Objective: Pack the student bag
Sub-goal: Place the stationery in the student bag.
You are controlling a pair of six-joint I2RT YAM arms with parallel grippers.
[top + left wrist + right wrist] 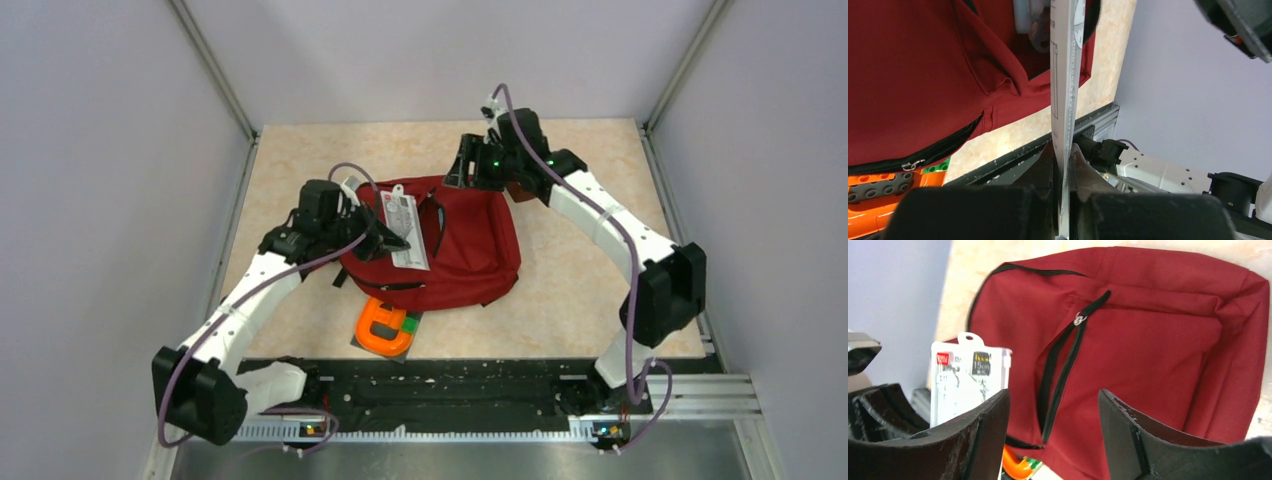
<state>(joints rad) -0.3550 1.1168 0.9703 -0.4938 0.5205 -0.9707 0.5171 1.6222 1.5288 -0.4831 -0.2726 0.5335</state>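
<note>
The student bag (460,250), dark red with black zippers, lies flat in the middle of the table. My left gripper (388,238) hovers over the bag's left side, shut on a flat white blister pack holding a ruler (405,230). In the left wrist view the pack (1064,85) stands edge-on, pinched between the fingers of the left gripper (1063,152), beside the bag (913,75). My right gripper (462,170) hangs over the bag's far edge. In the right wrist view its jaws (1053,405) stand open and empty above the bag (1148,340), with the pack (968,375) at left.
An orange and green toy block piece (385,328) lies on a grey card at the bag's near edge, also seen as the orange piece (873,192) in the left wrist view. A black zipper (1068,355) runs down the bag's front. Grey walls enclose the table on three sides.
</note>
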